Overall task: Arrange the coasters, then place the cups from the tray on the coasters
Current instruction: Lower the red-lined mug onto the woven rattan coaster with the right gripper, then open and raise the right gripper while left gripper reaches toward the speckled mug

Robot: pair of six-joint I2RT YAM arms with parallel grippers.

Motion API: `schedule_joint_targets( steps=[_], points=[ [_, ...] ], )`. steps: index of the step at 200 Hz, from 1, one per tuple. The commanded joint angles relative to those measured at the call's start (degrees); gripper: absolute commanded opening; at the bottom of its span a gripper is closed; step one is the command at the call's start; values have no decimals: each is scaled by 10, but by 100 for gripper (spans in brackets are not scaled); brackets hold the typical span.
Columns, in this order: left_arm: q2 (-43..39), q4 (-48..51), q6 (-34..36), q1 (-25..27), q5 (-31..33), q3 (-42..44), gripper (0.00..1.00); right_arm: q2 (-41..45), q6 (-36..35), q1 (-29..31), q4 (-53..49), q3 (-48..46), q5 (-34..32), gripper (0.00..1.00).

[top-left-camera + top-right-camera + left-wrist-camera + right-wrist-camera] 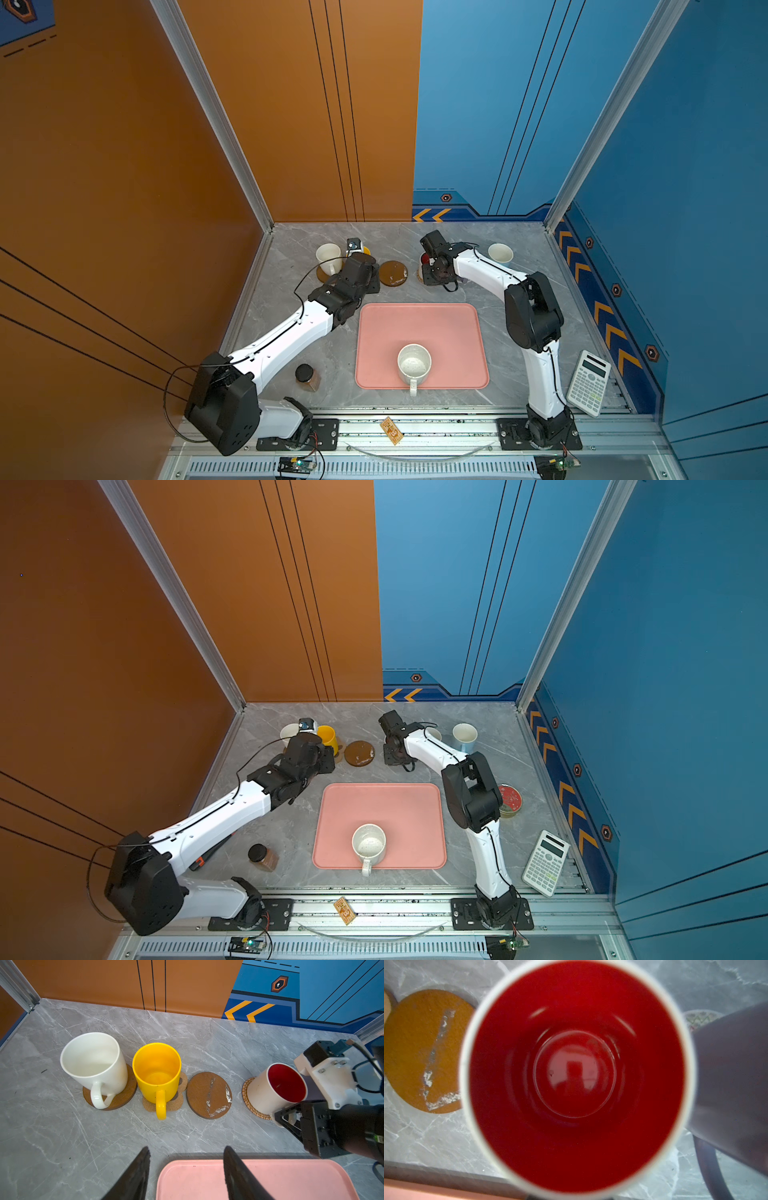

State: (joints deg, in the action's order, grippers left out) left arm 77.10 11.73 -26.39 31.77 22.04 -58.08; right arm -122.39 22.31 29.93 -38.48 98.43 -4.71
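The red-lined white mug point(268, 1093) stands on the woven rattan coaster point(247, 1095), beyond the far edge of the pink tray point(291, 1180), with the right gripper point(291, 1118) at its handle; whether those jaws clamp or merely flank it we cannot tell. The left gripper point(187, 1148) hovers empty, jaws apart. We judge the hazard thus: a finger snagging the handle on retreat could drag the mug against the lavender mug point(733, 1084) just beside it.
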Motion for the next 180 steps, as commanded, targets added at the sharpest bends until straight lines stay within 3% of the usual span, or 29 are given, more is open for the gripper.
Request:
schedule_joint_targets(
  steps=[1, 75, 99, 144, 161, 180],
  points=[
    [-15, 9, 1, -3, 8, 8, 58, 1, -1, 0, -5, 15, -9, 29],
    [-24, 11, 1, -1, 7, 9, 58, 32, -1, 8, -5, 3, -22, 59],
    [-31, 17, 4, 3, 0, 6, 58, 83, 0, 15, -5, -1, -39, 70],
    [-42, 80, 29, 32, -70, -31, 57, 182, 39, 36, 55, -59, -72, 74],
    [-39, 136, 49, 69, -84, -54, 56, 225, 66, 38, 97, -103, -74, 74],
    [-39, 204, 56, 132, -55, -72, 55, 274, 91, 42, 149, -165, -81, 75]
  ],
)
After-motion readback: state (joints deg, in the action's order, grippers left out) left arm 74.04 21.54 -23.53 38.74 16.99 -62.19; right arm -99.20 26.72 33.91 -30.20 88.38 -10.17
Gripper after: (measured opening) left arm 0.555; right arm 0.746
